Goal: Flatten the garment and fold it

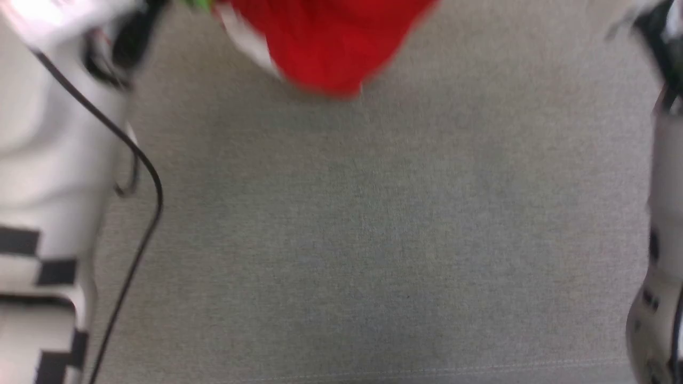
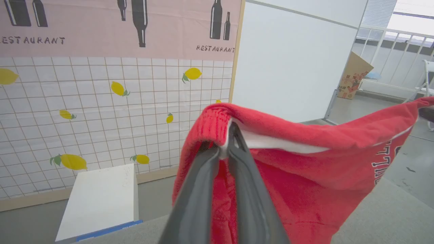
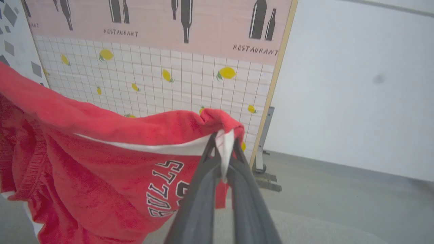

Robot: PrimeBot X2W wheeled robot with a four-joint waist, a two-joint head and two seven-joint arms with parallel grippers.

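Two pincers: my left pincer (image 2: 225, 145) and right pincer (image 3: 224, 149) each clamp the garment (image 2: 305, 176) by its edge.
Garment: hangs between them, above the worktop (image 1: 373, 240).
Remaining: flattening and folding, I judge.

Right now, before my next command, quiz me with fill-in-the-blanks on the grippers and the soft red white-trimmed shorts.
The left gripper is ____ on the soft bright-red garment's gathered band. The right gripper pinches its ____ trim. In the head view the garment shows at the picture's ____ edge, above a grey fabric surface.
Missing: shut; white; top.
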